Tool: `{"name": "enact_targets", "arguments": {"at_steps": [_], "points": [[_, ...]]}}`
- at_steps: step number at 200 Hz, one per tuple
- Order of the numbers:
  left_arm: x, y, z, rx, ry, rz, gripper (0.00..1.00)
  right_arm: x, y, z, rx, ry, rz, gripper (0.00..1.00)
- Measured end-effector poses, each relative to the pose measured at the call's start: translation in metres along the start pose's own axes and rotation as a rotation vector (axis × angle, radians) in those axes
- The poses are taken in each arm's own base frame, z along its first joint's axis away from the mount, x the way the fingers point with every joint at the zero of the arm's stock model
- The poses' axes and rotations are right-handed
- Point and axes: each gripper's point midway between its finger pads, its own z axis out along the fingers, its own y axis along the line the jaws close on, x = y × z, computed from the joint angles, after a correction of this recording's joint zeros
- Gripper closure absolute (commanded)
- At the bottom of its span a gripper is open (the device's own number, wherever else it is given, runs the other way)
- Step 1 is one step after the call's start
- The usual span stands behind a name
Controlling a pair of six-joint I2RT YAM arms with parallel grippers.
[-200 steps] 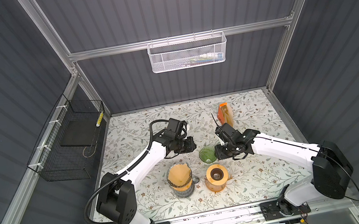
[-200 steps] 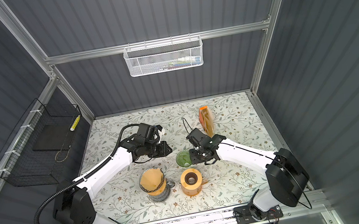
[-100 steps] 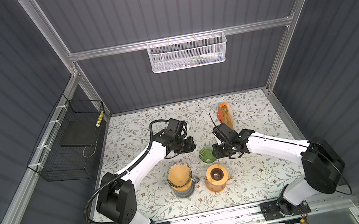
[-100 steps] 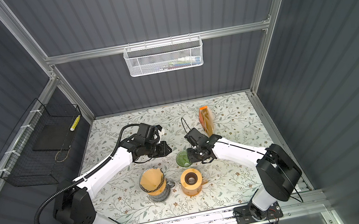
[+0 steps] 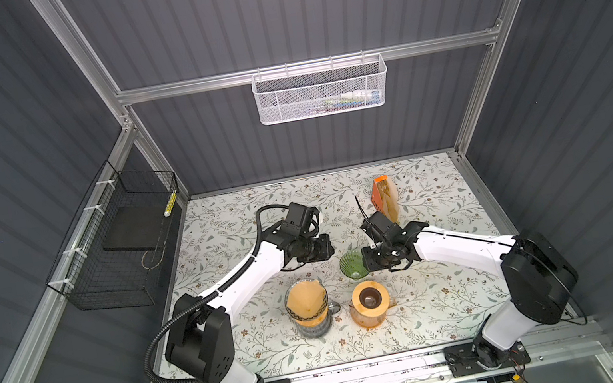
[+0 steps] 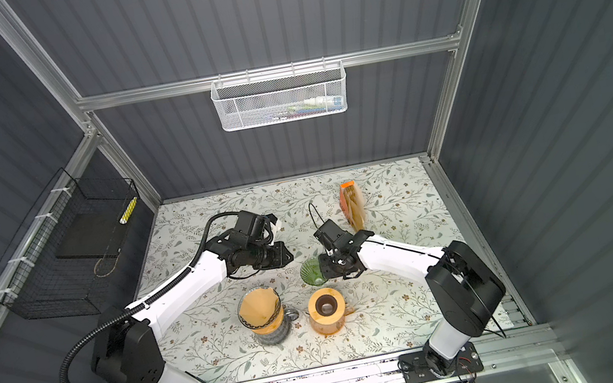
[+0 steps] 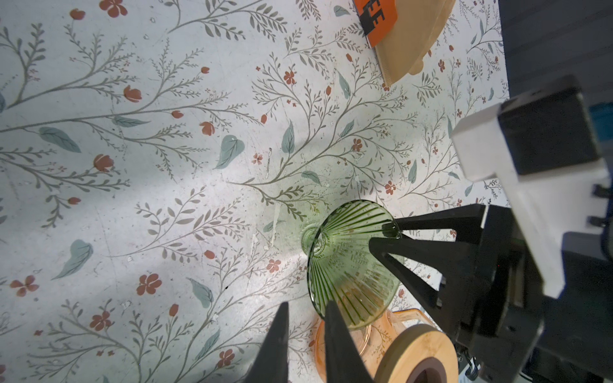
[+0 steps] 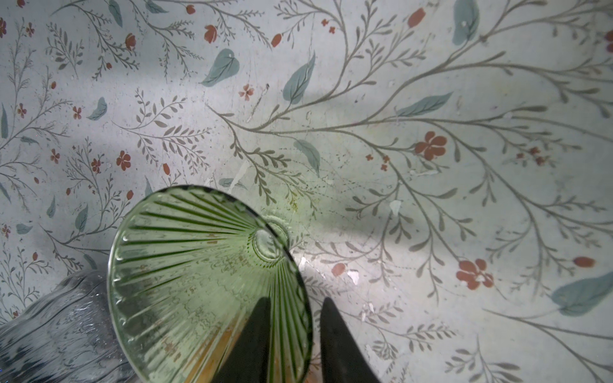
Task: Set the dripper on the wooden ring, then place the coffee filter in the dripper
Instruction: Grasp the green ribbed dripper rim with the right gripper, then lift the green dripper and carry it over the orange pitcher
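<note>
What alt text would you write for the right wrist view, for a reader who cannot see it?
A green ribbed glass dripper sits on a floral tablecloth, with the right pincer straddling its rim, one dark finger inside and one outside. Part of a clear glass vessel shows beside it.

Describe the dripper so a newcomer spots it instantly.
On the floral tabletop, look near the middle, behind the filter-topped carafe and the wood-lidded jug. The dripper is the ribbed green glass cone whose rim the right gripper straddles; both neighbours look tan or orange.
</note>
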Motion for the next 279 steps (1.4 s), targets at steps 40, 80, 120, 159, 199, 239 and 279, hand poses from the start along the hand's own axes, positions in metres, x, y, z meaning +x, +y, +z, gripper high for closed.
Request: {"name": "enact_targets", "arguments": {"at_steps": [40,80,120,159,199,239,279], "points": [[0.000,0.001,0.000,-0.005,-0.002,0.000,0.79,0.001,0.001,0.004,-0.004,0.007,0.004,0.86],[-0.001,0.002,0.000,-0.009,-0.003,0.003,0.79,-0.006,0.008,0.003,-0.035,-0.009,0.003,1.00],[0.000,0.003,0.002,-0.013,0.003,0.001,0.79,-0.006,0.007,0.003,-0.034,-0.006,0.008,1.00],[-0.001,0.005,0.002,-0.022,-0.002,0.001,0.79,-0.006,0.005,0.002,-0.032,-0.004,0.011,1.00],[-0.003,0.006,0.002,-0.034,-0.014,0.003,0.80,-0.008,0.004,-0.009,-0.035,-0.016,0.016,1.00],[-0.009,0.005,-0.004,-0.039,-0.048,0.010,0.81,-0.013,0.007,-0.027,-0.053,-0.050,0.014,1.00],[-0.018,-0.001,-0.021,-0.030,-0.118,0.020,0.82,-0.020,0.011,-0.049,-0.072,-0.094,0.006,1.00]]}}
